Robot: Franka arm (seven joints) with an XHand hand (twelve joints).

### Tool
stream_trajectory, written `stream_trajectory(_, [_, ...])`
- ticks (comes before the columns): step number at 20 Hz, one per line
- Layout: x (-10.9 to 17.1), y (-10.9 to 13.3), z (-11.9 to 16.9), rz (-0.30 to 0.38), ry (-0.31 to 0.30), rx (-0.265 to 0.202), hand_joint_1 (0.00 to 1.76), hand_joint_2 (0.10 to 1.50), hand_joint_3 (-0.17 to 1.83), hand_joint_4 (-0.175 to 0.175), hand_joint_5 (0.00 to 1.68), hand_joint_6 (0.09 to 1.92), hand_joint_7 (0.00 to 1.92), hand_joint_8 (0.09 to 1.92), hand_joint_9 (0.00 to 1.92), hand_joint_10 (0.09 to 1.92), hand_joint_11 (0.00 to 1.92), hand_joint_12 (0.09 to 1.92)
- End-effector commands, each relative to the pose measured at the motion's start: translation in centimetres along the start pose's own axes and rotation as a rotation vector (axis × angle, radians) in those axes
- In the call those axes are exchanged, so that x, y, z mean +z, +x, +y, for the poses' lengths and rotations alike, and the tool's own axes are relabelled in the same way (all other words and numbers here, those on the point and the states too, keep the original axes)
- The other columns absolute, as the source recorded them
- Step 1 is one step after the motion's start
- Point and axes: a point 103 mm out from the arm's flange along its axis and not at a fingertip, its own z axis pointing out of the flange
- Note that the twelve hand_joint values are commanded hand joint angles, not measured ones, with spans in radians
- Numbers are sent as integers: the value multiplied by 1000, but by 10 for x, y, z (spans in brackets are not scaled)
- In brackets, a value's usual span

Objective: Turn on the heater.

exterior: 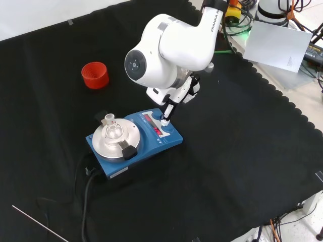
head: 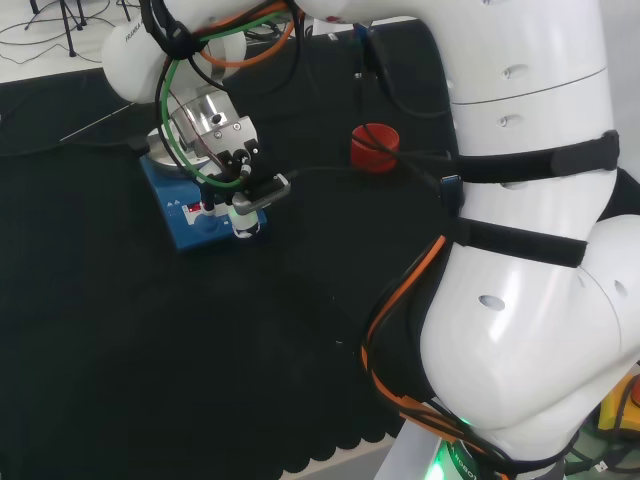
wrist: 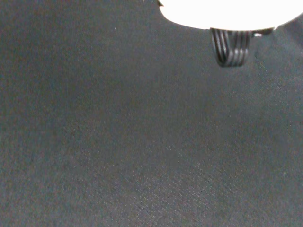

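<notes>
The heater (exterior: 151,146) is a blue box with a round silver plate (exterior: 108,143) and a front panel with a red display (exterior: 153,124). A small clear glass flask (exterior: 112,129) stands on the plate. The hand (exterior: 177,96) hangs over the heater's panel end, with one straight finger (exterior: 166,115) reaching down onto the panel beside the display. In the head view the hand (head: 243,190) sits at the heater's (head: 190,222) right end, its fingertip (head: 245,228) on the blue casing. The wrist view has black cloth and a dark ribbed finger (wrist: 230,47).
A red ribbed cup (exterior: 95,74) stands on the cloth beyond the heater, also in the head view (head: 374,146). A black cable (exterior: 86,194) runs from the heater toward the front edge. A thin rod (exterior: 38,223) lies at the front left.
</notes>
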Motion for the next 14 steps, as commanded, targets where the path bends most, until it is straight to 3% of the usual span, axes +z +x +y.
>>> stream_trajectory(1, [2, -1, -1, 3, -5, -5, 1588, 527, 1336, -72, 343, 156, 1782, 1920, 1832, 1839, 1612, 1500])
stream_trajectory(14, [5, -2, -3, -2, -6, -12, 1588, 526, 1338, -72, 347, 152, 1783, 1920, 1831, 1839, 1612, 1499])
